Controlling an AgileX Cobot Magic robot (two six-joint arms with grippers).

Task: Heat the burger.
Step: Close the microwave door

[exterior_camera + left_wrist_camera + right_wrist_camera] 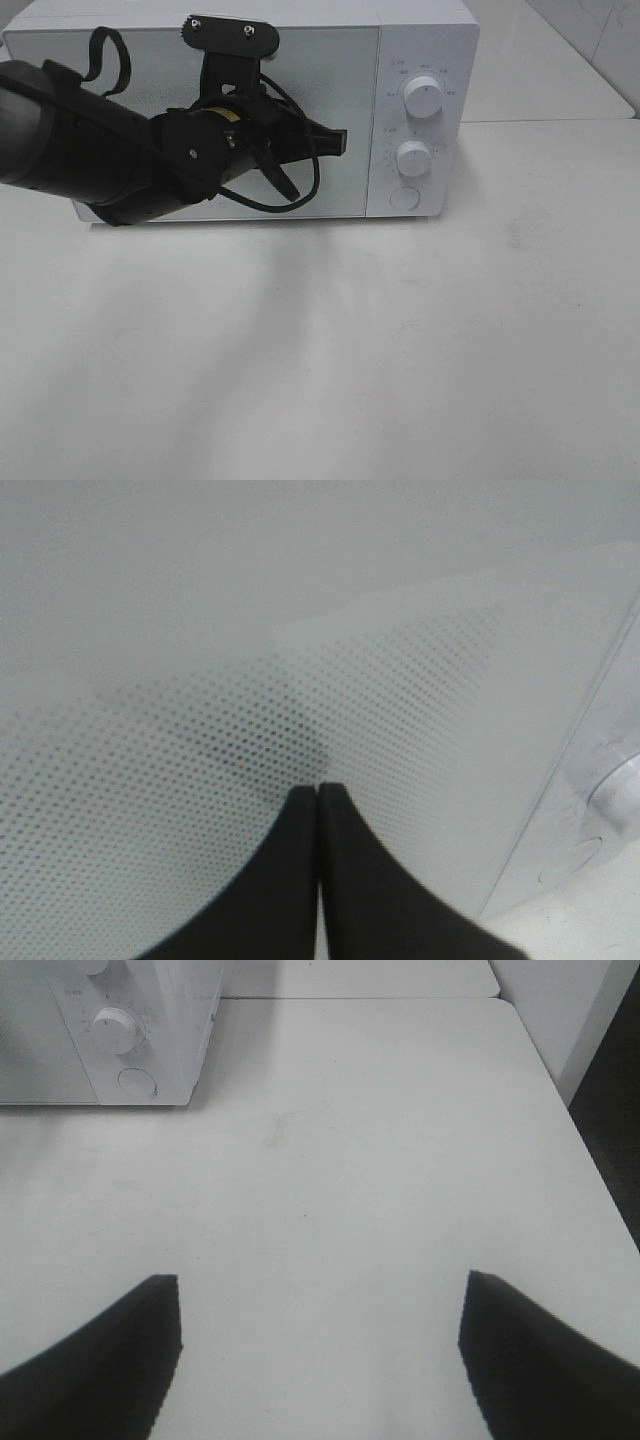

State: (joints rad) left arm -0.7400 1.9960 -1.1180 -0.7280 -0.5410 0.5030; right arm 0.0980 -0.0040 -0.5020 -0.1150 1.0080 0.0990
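Note:
The burger is out of view. A white microwave [425,60] stands at the back of the table with its door [330,80] closed. My left gripper [340,141] is shut with nothing in it, and its tip is at the door's right part, close to the control panel. In the left wrist view the shut fingers [318,788] are against the door's dotted glass [200,740]. My right gripper [320,1305] stands open over bare table, empty, away from the microwave [165,1020].
Two white knobs [424,97] [413,158] and a round button [404,198] sit on the microwave's right panel. The white table [400,340] spreads in front. Its right edge [570,1110] shows in the right wrist view, with a wall beyond.

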